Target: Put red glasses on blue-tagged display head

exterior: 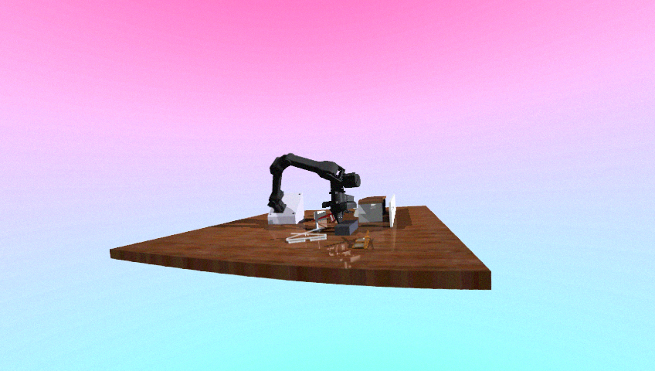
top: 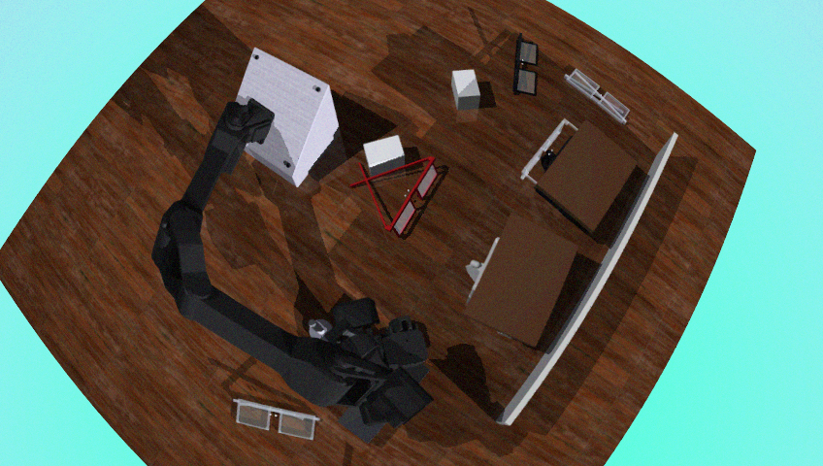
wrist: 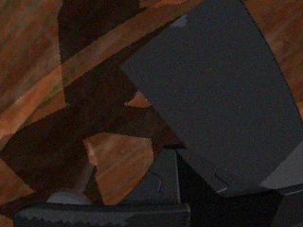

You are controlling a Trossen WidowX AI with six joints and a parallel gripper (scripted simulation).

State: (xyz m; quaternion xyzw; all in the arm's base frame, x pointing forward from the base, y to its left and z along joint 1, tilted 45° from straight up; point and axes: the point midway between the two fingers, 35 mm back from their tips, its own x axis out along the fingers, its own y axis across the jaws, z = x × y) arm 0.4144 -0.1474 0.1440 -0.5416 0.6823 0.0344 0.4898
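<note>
The red glasses (top: 411,192) lie on the table with temples crossed, beside a white block; in the exterior view they are partly behind my gripper (exterior: 339,221) (wrist: 177,150). The gripper points down, shut and empty, close to a dark block (exterior: 346,228) (wrist: 213,90). The arm hides its tips in the top view. Two display heads show brown tops. The nearer head (top: 522,282) has a pale nose and no glasses visible on it. The farther head (top: 588,176) has a dark nose and a white frame (top: 543,149) across its front. No blue tag can be made out.
A white panel (top: 664,156) (exterior: 391,211) stands behind the heads. A white wedge (top: 288,104) stands near the arm base. White blocks (top: 383,150) (top: 465,86), black glasses (top: 526,83), pale glasses (top: 276,411) and orange glasses (exterior: 366,240) lie around.
</note>
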